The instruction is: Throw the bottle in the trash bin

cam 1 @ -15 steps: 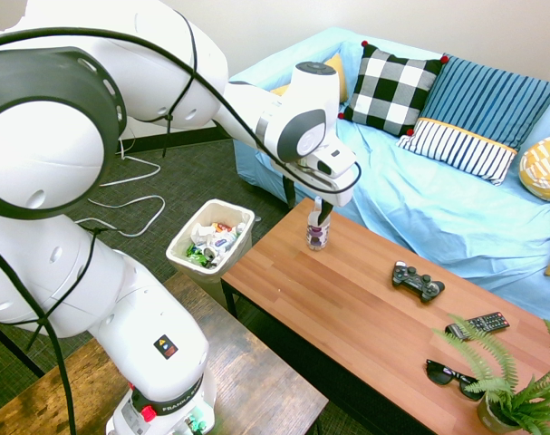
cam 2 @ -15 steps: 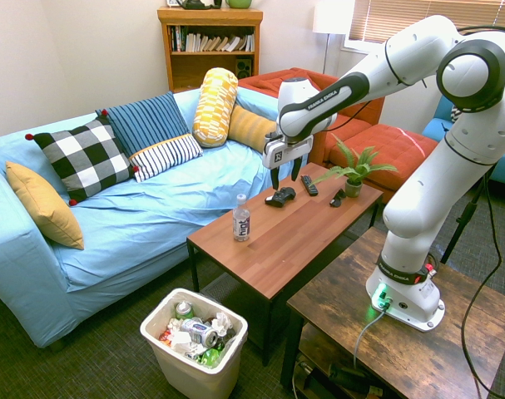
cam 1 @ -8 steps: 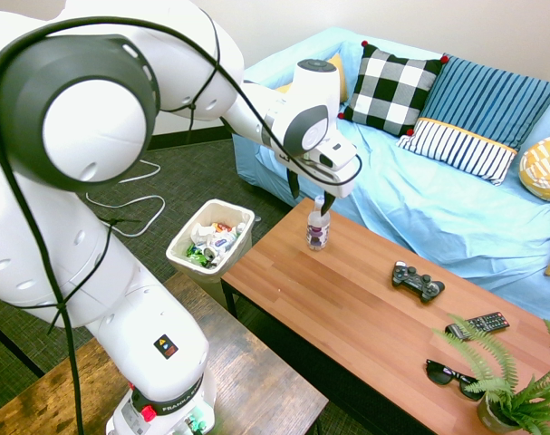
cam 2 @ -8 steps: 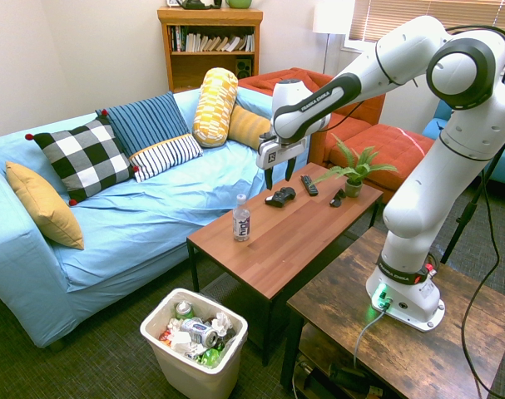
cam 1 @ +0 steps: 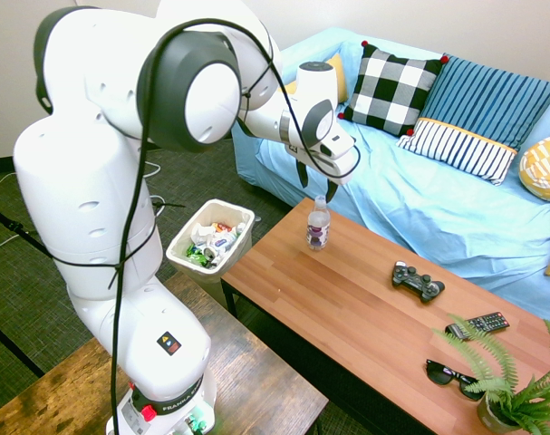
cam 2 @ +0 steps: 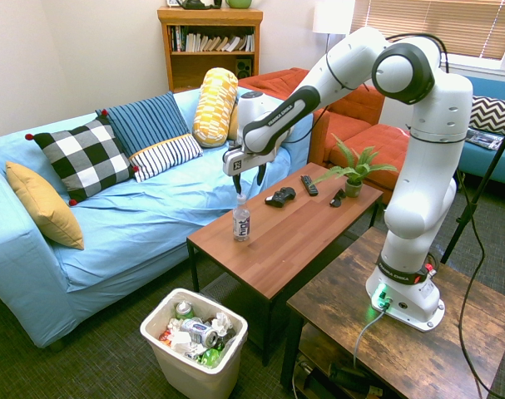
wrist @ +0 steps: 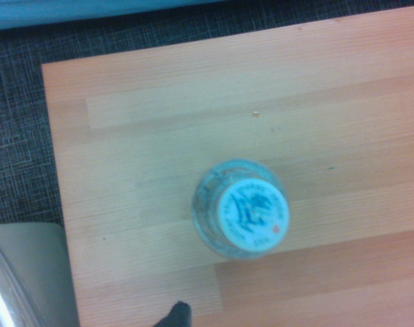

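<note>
The gripper (cam 2: 249, 177) is swinging over from the table's middle, now hanging above the bottle (cam 2: 241, 218) with jaws spread wide, grasping nothing. The bottle is standing upright near the coffee table's (cam 2: 294, 241) end corner, the trash bin (cam 2: 194, 341) sitting on the floor beyond that end.

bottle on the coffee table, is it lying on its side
No, the bottle stands upright on the coffee table, white cap on top, with the gripper just above it.

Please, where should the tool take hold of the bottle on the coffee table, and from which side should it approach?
Probably from straight above: the bottle stands upright near the corner of the coffee table, with nothing close beside it. The open tool points down just above the white cap. Closing on the neck or upper body seems best, since that part is narrow and round.
</note>
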`<state>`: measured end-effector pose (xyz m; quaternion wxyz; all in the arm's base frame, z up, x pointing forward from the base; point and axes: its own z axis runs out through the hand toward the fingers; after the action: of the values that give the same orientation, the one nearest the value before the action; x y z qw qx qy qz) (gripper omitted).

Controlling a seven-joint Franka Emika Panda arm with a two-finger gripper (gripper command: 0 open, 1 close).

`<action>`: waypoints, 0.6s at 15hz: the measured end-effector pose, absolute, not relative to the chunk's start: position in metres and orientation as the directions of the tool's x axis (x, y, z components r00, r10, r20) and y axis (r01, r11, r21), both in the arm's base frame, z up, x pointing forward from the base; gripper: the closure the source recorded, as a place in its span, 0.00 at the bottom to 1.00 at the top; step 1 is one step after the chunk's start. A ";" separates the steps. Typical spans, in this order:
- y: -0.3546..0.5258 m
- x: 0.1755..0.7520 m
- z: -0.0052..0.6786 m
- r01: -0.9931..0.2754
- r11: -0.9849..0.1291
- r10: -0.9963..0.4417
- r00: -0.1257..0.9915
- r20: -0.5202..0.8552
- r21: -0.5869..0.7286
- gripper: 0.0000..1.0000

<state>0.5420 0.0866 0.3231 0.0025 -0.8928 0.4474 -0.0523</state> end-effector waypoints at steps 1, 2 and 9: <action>0.089 0.548 0.312 -0.804 -0.593 -0.804 0.588 0.085 -0.048 0.00; 0.088 0.554 0.302 -0.810 -0.585 -0.810 0.581 0.080 -0.040 0.00; 0.089 0.582 0.241 -0.825 -0.565 -0.823 0.564 0.062 0.008 1.00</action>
<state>0.5822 0.0886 0.2410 -0.0183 -0.8842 0.4661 -0.0256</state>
